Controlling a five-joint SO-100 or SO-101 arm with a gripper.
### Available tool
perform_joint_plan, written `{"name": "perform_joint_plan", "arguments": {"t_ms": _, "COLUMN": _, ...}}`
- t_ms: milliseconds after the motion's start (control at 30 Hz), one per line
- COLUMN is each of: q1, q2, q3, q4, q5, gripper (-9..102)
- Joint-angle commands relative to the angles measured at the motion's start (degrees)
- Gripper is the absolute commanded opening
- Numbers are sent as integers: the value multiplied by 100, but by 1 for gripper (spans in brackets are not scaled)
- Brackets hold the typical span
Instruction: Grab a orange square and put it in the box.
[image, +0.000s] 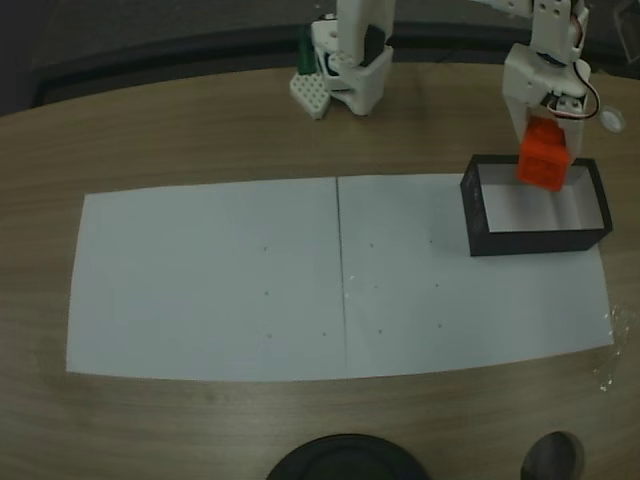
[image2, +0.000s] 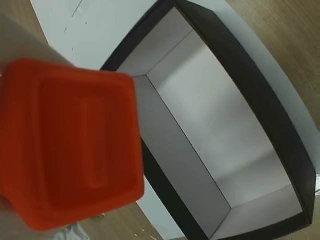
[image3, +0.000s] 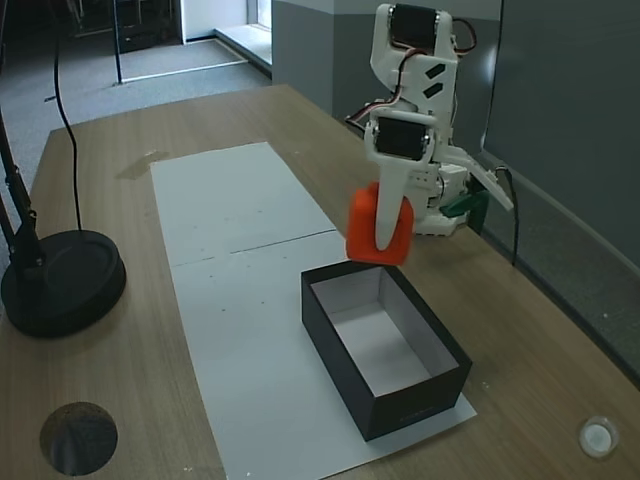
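Note:
The orange square (image: 543, 155) (image3: 372, 233) is held in the air by my white gripper (image: 545, 140) (image3: 383, 232), which is shut on it. It hangs just above the back end of the box (image: 475, 215) (image3: 335, 335), a black-walled rectangle with a pale inside that holds nothing. In the wrist view the orange square (image2: 70, 145) sits large at the left with a raised bar on its face, and the box's open inside (image2: 215, 125) lies to its right below it.
The box stands on the right end of white paper sheets (image: 210, 280) (image3: 230, 210) on a wooden table. A dark round lamp base (image3: 60, 285) (image: 345, 460) sits at the table's edge. The arm's white base (image: 350, 70) stands behind the paper.

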Motion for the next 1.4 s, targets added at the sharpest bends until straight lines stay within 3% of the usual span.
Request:
{"name": "perform_joint_plan", "arguments": {"t_ms": 0, "q1": -18, "q2": 185, "q3": -35, "q4": -132, "q5": -53, "gripper": 9}}
{"name": "perform_joint_plan", "arguments": {"t_ms": 567, "q1": -633, "q2": -369, "q3": -53, "q4": -185, "q5": 158, "gripper": 10}}
{"name": "perform_joint_plan", "arguments": {"t_ms": 800, "q1": -369, "q2": -352, "q3": -9, "q4": -308, "q5": 167, "gripper": 22}}
{"name": "perform_joint_plan", "arguments": {"t_ms": 1233, "q1": -308, "q2": -290, "q3": 0, "q4": -272, "q5": 167, "gripper": 24}}
{"name": "perform_joint_plan", "arguments": {"t_ms": 1367, "q1": -299, "q2": -290, "q3": 9, "q4": -255, "q5": 167, "gripper": 30}}
